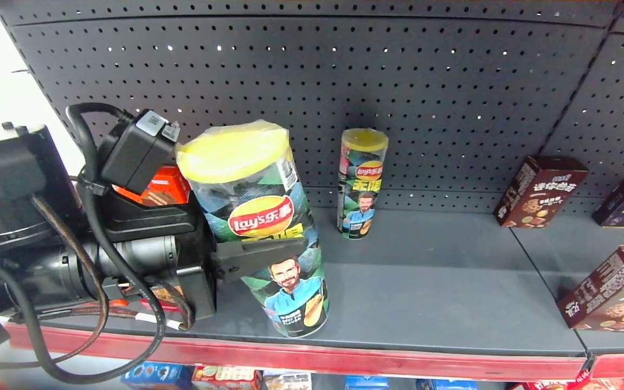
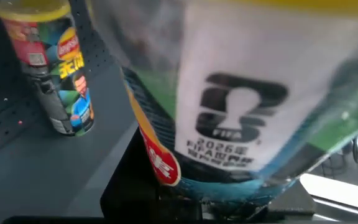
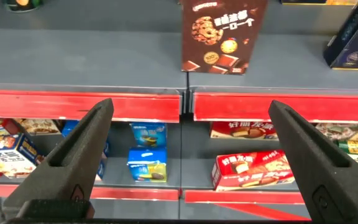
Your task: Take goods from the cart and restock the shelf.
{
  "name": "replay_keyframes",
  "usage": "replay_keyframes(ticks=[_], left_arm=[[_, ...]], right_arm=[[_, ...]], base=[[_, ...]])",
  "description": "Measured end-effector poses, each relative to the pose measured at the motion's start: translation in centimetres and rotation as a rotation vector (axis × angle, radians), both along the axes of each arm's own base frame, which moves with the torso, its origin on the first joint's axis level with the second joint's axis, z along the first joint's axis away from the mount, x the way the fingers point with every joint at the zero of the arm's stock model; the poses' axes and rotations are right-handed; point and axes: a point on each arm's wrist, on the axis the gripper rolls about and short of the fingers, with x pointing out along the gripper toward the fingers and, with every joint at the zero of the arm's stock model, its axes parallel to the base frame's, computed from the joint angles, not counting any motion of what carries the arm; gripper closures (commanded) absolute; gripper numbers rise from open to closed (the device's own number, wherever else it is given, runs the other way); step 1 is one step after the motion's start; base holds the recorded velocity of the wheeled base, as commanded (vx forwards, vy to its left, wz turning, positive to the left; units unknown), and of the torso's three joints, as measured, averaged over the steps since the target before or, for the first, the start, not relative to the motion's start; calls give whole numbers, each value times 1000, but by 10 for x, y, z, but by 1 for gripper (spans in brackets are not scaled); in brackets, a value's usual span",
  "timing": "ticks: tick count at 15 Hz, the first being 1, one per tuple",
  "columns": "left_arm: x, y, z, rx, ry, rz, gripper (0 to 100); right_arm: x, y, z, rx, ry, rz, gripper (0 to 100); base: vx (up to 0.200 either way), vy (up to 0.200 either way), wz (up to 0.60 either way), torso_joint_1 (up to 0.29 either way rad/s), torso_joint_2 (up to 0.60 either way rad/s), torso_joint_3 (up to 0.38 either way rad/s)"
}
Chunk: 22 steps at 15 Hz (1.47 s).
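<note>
Yellow-lidded can (image 1: 260, 227) tilts at the shelf (image 1: 426, 292) front, clamped in our left gripper (image 1: 268, 252), so we judge placing underway: level it, lower, release; our right gripper (image 3: 191, 163) hangs wide, empty.

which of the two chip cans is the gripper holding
The front can, which leans, with the left gripper shut on its middle. The other can stands upright and free at the back of the shelf, by the pegboard.
</note>
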Motion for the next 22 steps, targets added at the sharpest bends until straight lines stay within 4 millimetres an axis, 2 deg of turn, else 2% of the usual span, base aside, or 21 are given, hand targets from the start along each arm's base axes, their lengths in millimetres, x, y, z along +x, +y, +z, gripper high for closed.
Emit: replay_keyframes(ticks=[14, 16, 18, 20, 22], left_arm=[[-3, 3, -6, 2, 8, 4, 100], [-3, 2, -6, 2, 5, 4, 100], [-2, 4, -5, -3, -2, 12, 100], [-1, 6, -6, -3, -1, 22, 100], [0, 7, -7, -2, 3, 29, 100]], right_arm=[[-1, 1, 4, 1, 1, 13, 0], [-3, 1, 31, 46, -28, 24, 0], [3, 1, 71, 61, -20, 114, 0], [24, 4, 110, 30, 13, 239, 0], [54, 10, 136, 11, 29, 364, 0]], base=[[0, 0, 0, 0, 0, 0], [0, 0, 0, 0, 0, 0], [0, 0, 0, 0, 0, 0], [0, 0, 0, 0, 0, 0], [0, 0, 0, 0, 0, 0]])
